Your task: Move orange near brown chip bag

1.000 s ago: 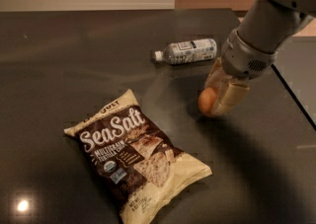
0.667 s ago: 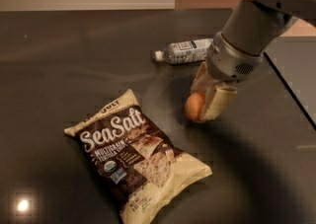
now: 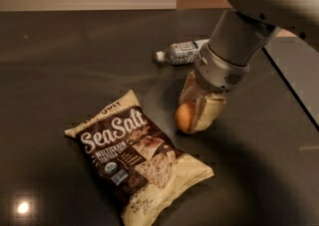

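While between the slightly open, still opening fingers of the gripper [image 3: 198,119] just right of centre frame: carrying the orange [image 3: 182,117] toward the brown chip bag [image 3: 139,163].
Judged late in transport, near the bag's upper right edge, not touching. Next calls for settling onto the dark table [image 3: 60,60], parting the fingers further, gently against rolling, then lifting clear.

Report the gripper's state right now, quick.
Gripper: slightly open and opening, the orange still between its fingers just right of the brown chip bag, not touching the bag.
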Motion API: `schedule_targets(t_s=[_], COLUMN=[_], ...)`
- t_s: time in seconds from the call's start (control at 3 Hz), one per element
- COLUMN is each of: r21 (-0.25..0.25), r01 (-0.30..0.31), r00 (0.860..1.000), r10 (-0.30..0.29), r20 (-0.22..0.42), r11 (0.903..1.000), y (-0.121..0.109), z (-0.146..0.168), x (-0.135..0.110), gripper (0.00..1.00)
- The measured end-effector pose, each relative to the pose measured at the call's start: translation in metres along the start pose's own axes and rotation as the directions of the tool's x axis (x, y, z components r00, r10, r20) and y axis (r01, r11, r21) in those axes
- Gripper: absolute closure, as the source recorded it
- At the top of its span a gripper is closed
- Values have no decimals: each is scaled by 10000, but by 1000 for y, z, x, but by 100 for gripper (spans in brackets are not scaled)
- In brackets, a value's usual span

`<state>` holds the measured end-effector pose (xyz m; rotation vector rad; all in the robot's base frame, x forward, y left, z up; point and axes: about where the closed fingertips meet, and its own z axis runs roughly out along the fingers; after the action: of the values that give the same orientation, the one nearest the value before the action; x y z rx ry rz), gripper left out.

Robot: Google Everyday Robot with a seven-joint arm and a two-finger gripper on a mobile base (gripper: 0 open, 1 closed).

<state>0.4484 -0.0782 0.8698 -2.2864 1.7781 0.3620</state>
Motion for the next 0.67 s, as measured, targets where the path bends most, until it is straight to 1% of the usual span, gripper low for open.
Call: schedule_targets(t_s=[0.67], r21=[-158], r01=[293], r00=[9996], r10=[-294], r20=[-8], r11=[9994], y=[4], z=[10], x=[-4], gripper=[37])
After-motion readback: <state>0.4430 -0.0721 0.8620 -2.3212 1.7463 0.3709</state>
